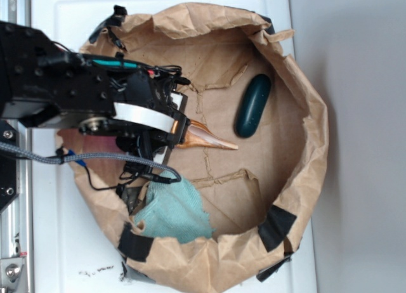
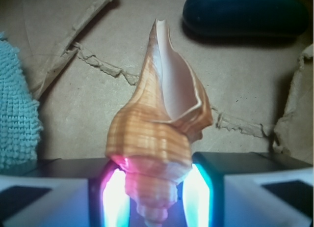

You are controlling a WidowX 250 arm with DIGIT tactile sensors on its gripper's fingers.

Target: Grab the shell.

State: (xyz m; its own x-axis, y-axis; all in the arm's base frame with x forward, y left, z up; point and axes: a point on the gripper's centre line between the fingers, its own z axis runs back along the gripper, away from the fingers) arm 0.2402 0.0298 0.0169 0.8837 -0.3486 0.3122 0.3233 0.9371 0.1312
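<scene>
The gripper was clamped on the shell at its spire (tail pointing to twelve o'clock), the dark green oblong lying beyond at one o'clock.

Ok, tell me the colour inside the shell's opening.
Pale pinkish-white inside the shell, against its tan-orange ribbed outside. Clearest in the wrist view.

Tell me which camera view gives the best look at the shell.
The wrist view. The shell fills the frame there, showing its ribbed spire between the gripper fingers, pale opening and tapering tail. The exterior view shows only its orange tail sticking out past the gripper, the spire hidden by the arm.
</scene>
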